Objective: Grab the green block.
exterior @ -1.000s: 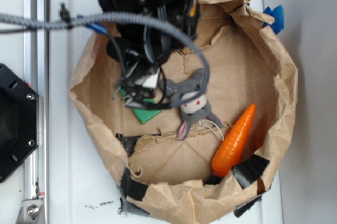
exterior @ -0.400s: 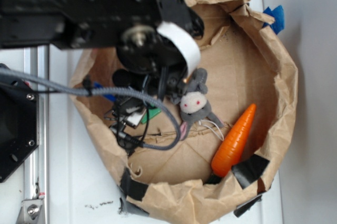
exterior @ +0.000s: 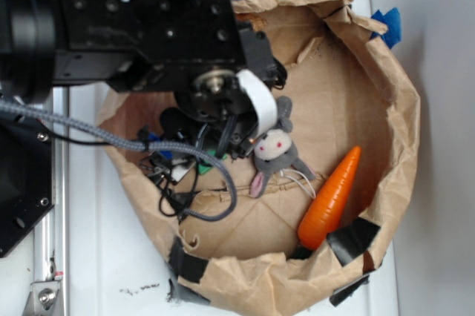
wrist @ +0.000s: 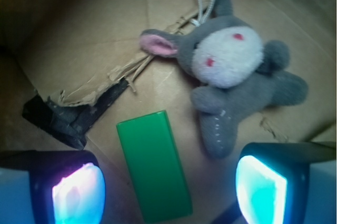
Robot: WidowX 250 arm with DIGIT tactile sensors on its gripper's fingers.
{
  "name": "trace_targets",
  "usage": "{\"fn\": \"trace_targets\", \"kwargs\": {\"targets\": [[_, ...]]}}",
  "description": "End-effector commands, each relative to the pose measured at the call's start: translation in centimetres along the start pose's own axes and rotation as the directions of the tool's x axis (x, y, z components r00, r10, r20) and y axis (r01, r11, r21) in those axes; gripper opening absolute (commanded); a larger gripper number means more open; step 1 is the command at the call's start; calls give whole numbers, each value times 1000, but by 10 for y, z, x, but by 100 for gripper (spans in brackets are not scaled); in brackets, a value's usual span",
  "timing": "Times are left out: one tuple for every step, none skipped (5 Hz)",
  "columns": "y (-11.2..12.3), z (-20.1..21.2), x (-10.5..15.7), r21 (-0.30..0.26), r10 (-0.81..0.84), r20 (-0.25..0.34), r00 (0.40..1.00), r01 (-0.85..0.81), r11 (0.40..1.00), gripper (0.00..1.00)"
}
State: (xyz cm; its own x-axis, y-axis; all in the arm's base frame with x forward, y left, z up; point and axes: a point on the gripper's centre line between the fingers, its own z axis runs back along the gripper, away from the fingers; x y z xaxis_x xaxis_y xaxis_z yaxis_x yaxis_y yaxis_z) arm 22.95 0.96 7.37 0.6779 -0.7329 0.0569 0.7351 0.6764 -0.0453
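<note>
The green block (wrist: 152, 166) is a flat bright-green slab lying on the brown paper floor, seen in the wrist view between my two fingers and apart from both. My gripper (wrist: 168, 195) is open; its left pad (wrist: 79, 192) and right pad (wrist: 260, 192) glow on either side of the block. In the exterior view only a sliver of the green block (exterior: 205, 168) shows under the arm (exterior: 148, 27) and its cables, and the fingers are hidden there. A grey plush toy (wrist: 231, 71) lies just right of the block.
Everything sits inside a crumpled brown paper bag (exterior: 386, 71) with raised walls. An orange carrot (exterior: 330, 201) lies at the lower right, with the plush toy (exterior: 274, 145) beside it. Torn black tape (wrist: 68, 116) lies on the floor left of the block.
The arm has swung over the left part of the bag and come lower, covering most of the green block in the exterior view. Toy and carrot stayed put.
</note>
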Motion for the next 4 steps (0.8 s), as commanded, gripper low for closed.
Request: {"fn": "trace_targets", "kwargs": {"targets": [[-13, -4, 0, 27, -102, 1, 995, 102, 994, 100], [-17, -9, 1, 88, -119, 38, 992, 115, 989, 100], [-19, -18, 1, 157, -101, 73, 992, 88, 984, 100], [-17, -32, 5, 182, -96, 84, 992, 79, 980, 100]]}}
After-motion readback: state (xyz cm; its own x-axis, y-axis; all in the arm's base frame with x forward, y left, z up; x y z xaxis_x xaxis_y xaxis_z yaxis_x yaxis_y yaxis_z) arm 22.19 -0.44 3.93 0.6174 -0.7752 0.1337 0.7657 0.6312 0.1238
